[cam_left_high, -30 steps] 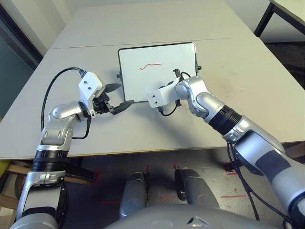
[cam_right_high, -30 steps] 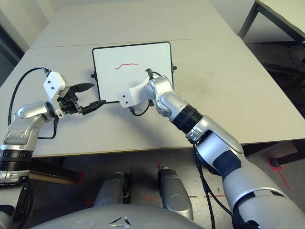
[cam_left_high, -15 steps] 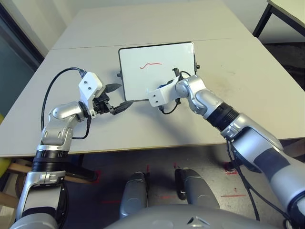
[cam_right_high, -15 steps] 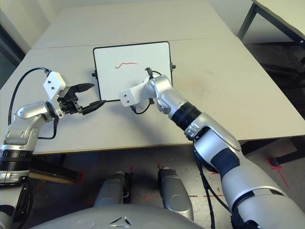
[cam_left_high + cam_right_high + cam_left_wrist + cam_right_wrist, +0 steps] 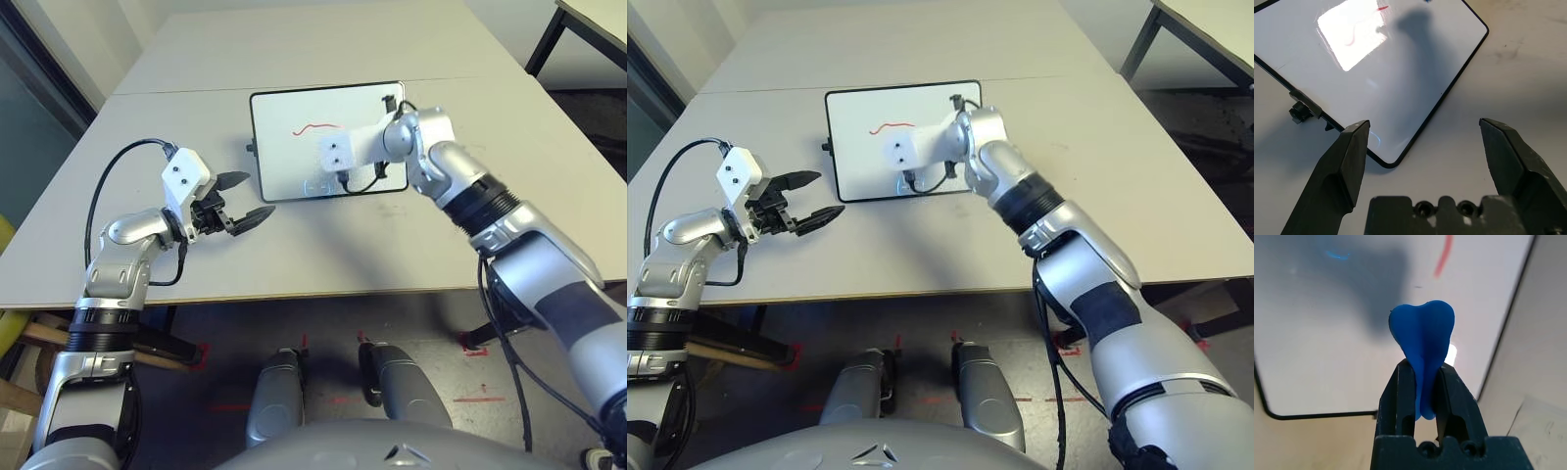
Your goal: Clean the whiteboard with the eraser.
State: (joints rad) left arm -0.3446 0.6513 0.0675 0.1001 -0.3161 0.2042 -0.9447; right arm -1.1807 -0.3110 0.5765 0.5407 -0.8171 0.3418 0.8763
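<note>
My right pincer (image 5: 1422, 377) was clamped tight on the small bright blue bone-shaped eraser (image 5: 1422, 345), its fingers pinching the narrow waist so the rounded end stuck out past the tips. It hung above the glossy white rectangular whiteboard (image 5: 294, 157) with the thin black frame, which lay flat on the pale desk (image 5: 196, 264). The thin red squiggle (image 5: 313, 127) sat toward the board's far side, just left of my pincer. My left pincer (image 5: 243, 199) was spread wide and empty, hovering near the board's near left corner without touching it.

To do this step well, I judged I had to bring the eraser's free end down flat onto the squiggle and press lightly. Only the narrow waist was gripped, so the block could twist. Short strokes along the red line would suit. The board looked free to slide, and my left pincer might steady its frame.
</note>
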